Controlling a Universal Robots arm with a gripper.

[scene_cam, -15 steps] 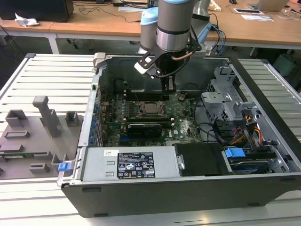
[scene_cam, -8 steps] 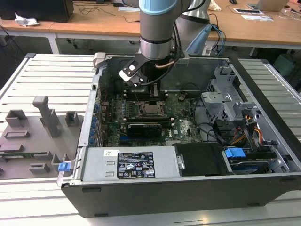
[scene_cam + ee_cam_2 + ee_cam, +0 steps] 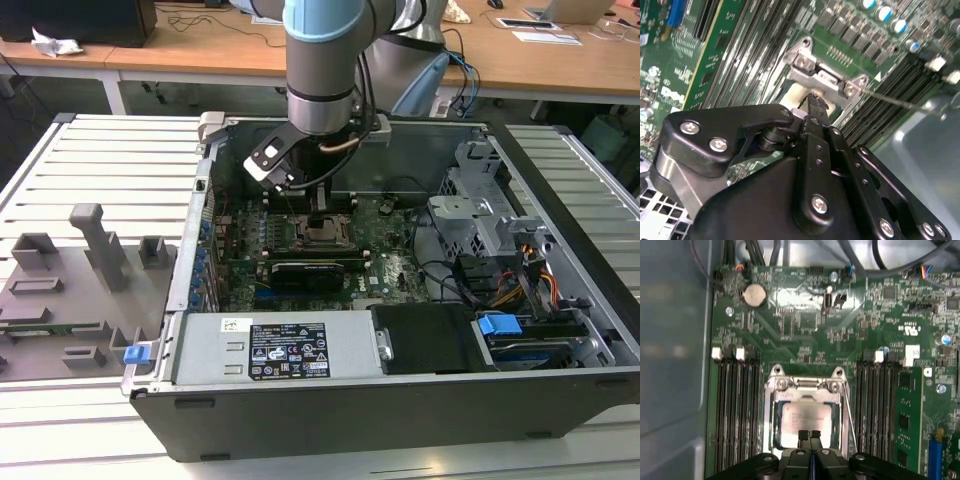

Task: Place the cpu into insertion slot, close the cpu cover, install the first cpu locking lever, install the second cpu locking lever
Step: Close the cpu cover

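Open computer case [image 3: 420,425] sits on slatted surface [image 3: 110,160], arm reaching down into it. Pincer [image 3: 322,215] is low over the insertion slot [image 3: 335,238] on the green circuit board [image 3: 805,325]. In the first wrist view the pincer [image 3: 809,434] is narrow, fingertips [image 3: 802,434] pressed together with nothing between them, just over the near edge of the cpu [image 3: 805,415]; can't tell if touching. Cpu is seated flat in the slot, pale metal top up. Cpu cover [image 3: 769,410] is down around the chip, silvery frame bordering it, hinge end with two screws on the side away from the pincer. Thin wire locking lever [image 3: 850,415] runs slanted along one side of the cover, next to the memory slots [image 3: 877,405]; can't tell if latched. More memory slots [image 3: 737,405] on the other side. Round coin battery [image 3: 754,295] further up the board. In the second wrist view the pincer [image 3: 815,102] tip is just short of the cover's hinge bracket [image 3: 822,77], lever [image 3: 900,101] sticking out sideways over the memory slots. Long black card [image 3: 315,270] lies near the slot in the exterior view. Grey fixture tray [image 3: 70,290] on the exterior view's left, beside the case.
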